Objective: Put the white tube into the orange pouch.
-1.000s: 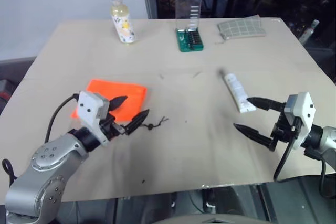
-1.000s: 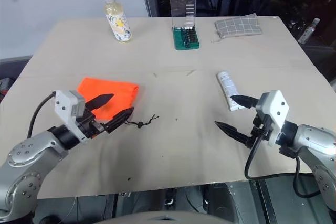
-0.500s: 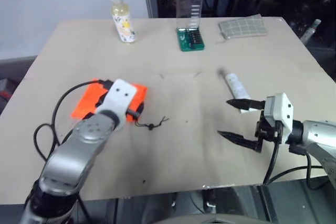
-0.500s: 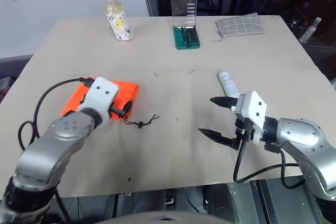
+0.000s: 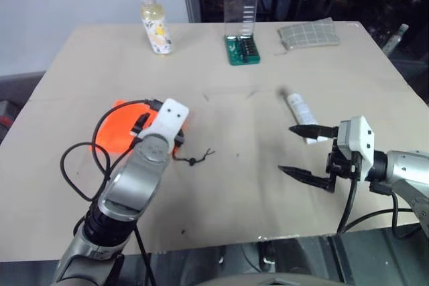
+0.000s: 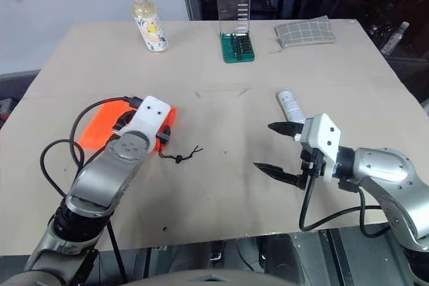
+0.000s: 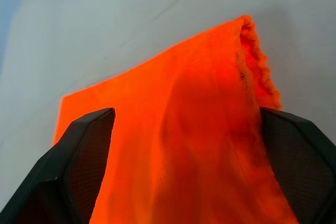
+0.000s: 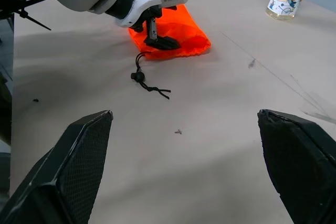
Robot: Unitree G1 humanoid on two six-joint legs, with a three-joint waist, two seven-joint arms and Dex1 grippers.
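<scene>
White tube (image 6: 289, 104) lies flat on the tan table (image 6: 221, 185), just beyond the right gripper (image 6: 276, 147) and not touching it; it is to the right of the orange pouch (image 6: 95, 128), well apart from it, with bare tabletop between them. The right gripper hovers above the table with its two black fingers (image 6: 280, 127) spread wide and nothing between them. The orange pouch rests near the table's left side, its black drawstring cord (image 6: 185, 155) trailing out toward the tube. The left gripper (image 7: 173, 171) is over the pouch with its jaws fully apart, one finger (image 7: 84, 156) on either side of the orange fabric, which bulges up between them; whether the fingers touch the cloth is unclear. At the table's far edge, beyond the pouch, stand a yellowish bottle (image 6: 147, 21), a green bit case (image 6: 237, 39) with its clear lid raised, and a grey-green checked pouch (image 6: 303, 33).
</scene>
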